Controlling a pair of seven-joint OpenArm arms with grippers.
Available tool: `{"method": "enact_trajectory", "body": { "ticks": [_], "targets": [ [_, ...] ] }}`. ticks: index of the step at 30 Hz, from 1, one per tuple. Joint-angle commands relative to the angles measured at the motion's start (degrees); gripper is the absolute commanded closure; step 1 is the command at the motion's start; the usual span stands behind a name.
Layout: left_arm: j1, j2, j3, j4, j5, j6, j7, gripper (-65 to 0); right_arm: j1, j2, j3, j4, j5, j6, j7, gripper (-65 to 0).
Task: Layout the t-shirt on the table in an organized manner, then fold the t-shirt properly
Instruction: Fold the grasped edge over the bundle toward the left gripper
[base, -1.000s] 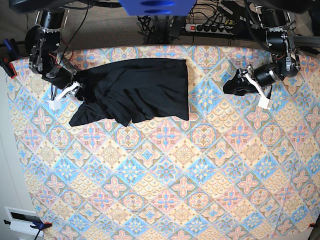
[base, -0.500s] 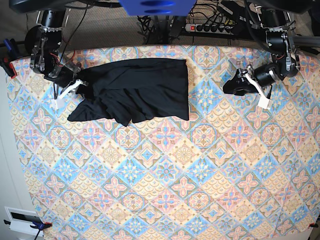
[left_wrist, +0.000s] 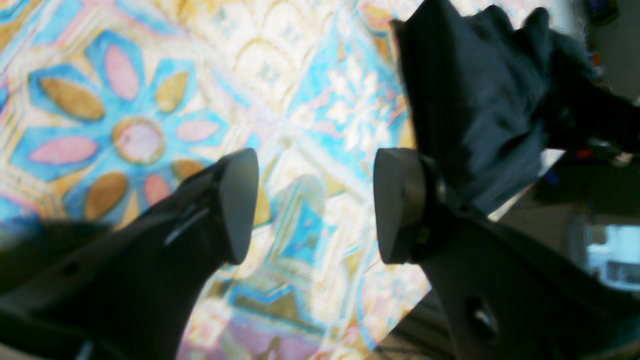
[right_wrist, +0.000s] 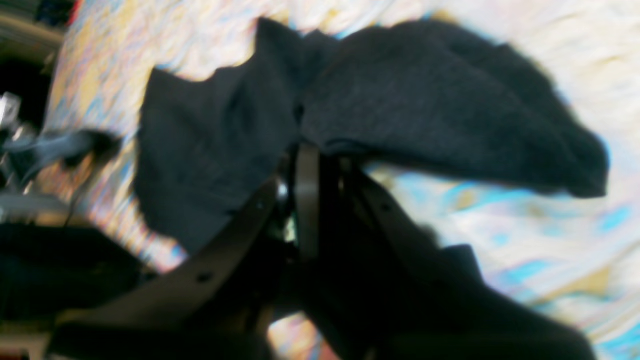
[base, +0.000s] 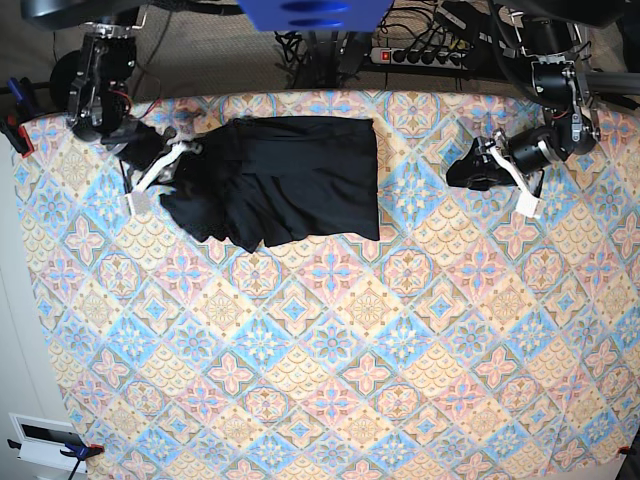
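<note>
The black t-shirt (base: 290, 175) lies bunched at the back left of the table (base: 350, 350), its right edge straight and its left side gathered into folds. My right gripper (base: 180, 158) is at the shirt's left edge. In the right wrist view this gripper (right_wrist: 305, 150) is shut on a pinch of t-shirt (right_wrist: 410, 105) fabric, which drapes to both sides over the table (right_wrist: 550, 200). My left gripper (base: 462, 172) hovers right of the shirt, apart from it. Seen from the left wrist, it (left_wrist: 315, 205) is open over the table (left_wrist: 125, 100), with the t-shirt (left_wrist: 470, 100) beyond it.
A power strip (base: 420, 55) and cables lie behind the table's back edge. A red clamp (base: 15, 130) holds the cloth at the left edge. A white box (base: 40, 440) sits at the lower left corner.
My right gripper has shut on the shirt's left side and moved up and to the right, dragging the spread lower-left flap inward into a bunch. The left arm has not moved.
</note>
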Motion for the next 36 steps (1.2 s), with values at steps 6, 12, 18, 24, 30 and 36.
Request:
{"method": "enact_trajectory", "body": {
  "ticks": [6,12,18,24,30,36],
  "targets": [
    [-0.42,0.54,-0.23,0.84,2.5,-0.34,-0.87,-33.7,-3.18,-2.37,0.2,10.62,1.44,-5.52,1.67,-0.6],
    [-0.42,2.03,-0.23,0.84,4.35,-0.34,-0.87,-33.7,-4.15,-3.78,-9.21,14.32,1.44,-6.31,1.84,-0.6],
    [-0.42,2.12,-0.23,0.84,4.35,-0.34,-0.87,-33.7,-4.06,-3.78,-21.08,14.32,-6.38,-13.52,2.02,-0.8],
    [0.2,2.03,-0.32,0.84,4.26,-0.34,-0.87,-33.7,0.24,-6.33,-33.39,14.32,-23.0,-14.22,2.1,-0.8],
    [0.29,2.03,-0.32,0.84,4.26,-0.34,-0.87,-33.7,2.44,-7.47,-35.76,14.32,-28.36,-14.22,2.02,-0.7],
    [0.02,2.03,-0.32,0.84,4.35,-0.34,-0.87,-33.7,2.62,-7.56,-35.58,14.14,-28.71,-14.4,2.02,-0.8]
  ]
}}
